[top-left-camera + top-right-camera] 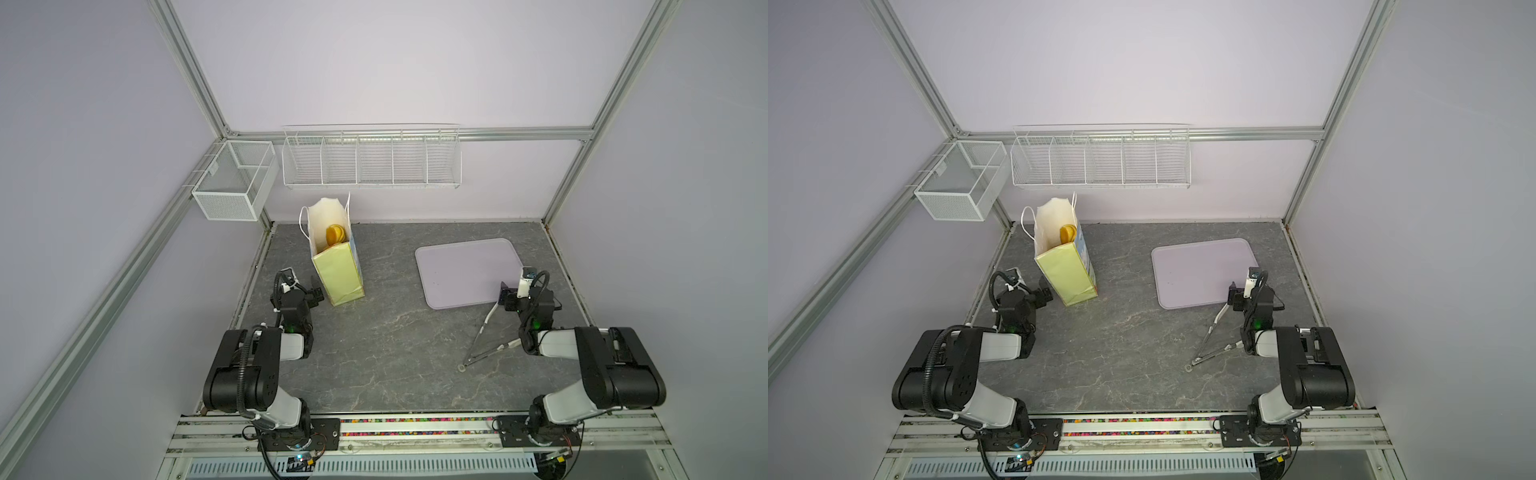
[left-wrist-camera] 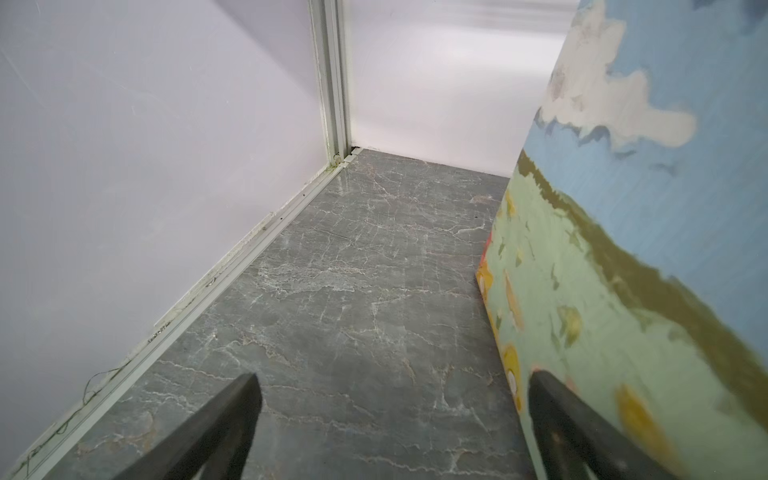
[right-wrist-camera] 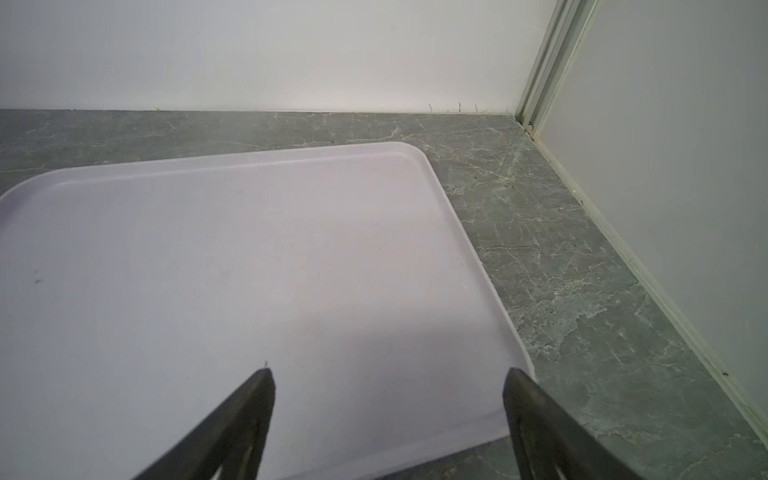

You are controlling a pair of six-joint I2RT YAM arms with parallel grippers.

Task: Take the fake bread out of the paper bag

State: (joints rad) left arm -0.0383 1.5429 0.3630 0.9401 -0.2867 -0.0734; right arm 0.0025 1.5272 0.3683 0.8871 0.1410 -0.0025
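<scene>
The paper bag (image 1: 337, 274) (image 1: 1066, 270) stands upright at the back left of the table, pale yellow-green outside and white inside. Orange fake bread (image 1: 334, 235) (image 1: 1067, 235) shows through its open top; the rest of what it holds is hidden. In the left wrist view the bag's printed face (image 2: 623, 232) rises close beside one finger. My left gripper (image 1: 316, 291) (image 2: 395, 382) hangs open and empty just left of the bag's base. My right gripper (image 1: 505, 293) (image 3: 390, 374) stands open and empty over the near right corner of the lilac tray.
A flat lilac tray (image 1: 465, 270) (image 3: 249, 249) lies at the right. Metal tongs (image 1: 484, 336) (image 1: 1210, 340) lie on the table in front of it, next to the right arm. A wire rack (image 1: 372, 160) hangs on the back wall and a mesh basket (image 1: 232, 183) on the left wall.
</scene>
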